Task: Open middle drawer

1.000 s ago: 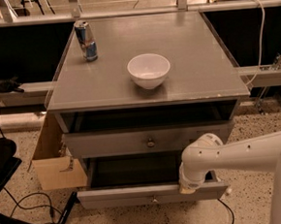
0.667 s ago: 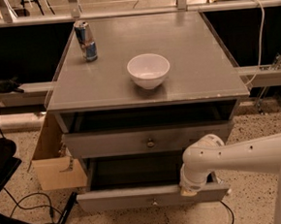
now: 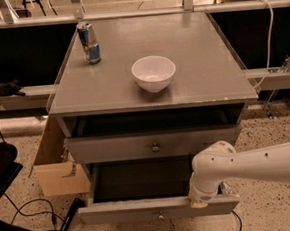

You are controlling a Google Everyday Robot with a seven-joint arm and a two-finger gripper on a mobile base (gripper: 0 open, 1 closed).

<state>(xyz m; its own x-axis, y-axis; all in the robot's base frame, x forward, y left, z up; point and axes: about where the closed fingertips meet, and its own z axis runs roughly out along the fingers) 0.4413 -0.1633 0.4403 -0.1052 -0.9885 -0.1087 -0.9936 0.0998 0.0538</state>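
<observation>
1. Gripper (image 3: 201,201) sits at the top edge of the middle drawer's (image 3: 127,212) front, right of its centre knob (image 3: 160,215) — whether it clasps the edge or merely rests there I cannot tell.
2. Its white arm (image 3: 254,165) comes in from the right edge, runs leftward nearly level, then bends down at a rounded joint to the drawer front.
3. At far left a cardboard box (image 3: 59,169) stands on the speckled floor beside the cabinet, with dark cables (image 3: 22,217) in front of it.
4. On the grey tabletop (image 3: 206,67), a blue-and-silver can (image 3: 89,41) stands upright at back left; its print cannot be read.
5. Right of it, a white bowl (image 3: 153,72) sits upright near the middle.
6. The middle drawer stands well out from the cabinet, its dark interior showing — long axis left to right, front facing the camera.
7. Above it, the upper drawer (image 3: 107,148) juts out less.
</observation>
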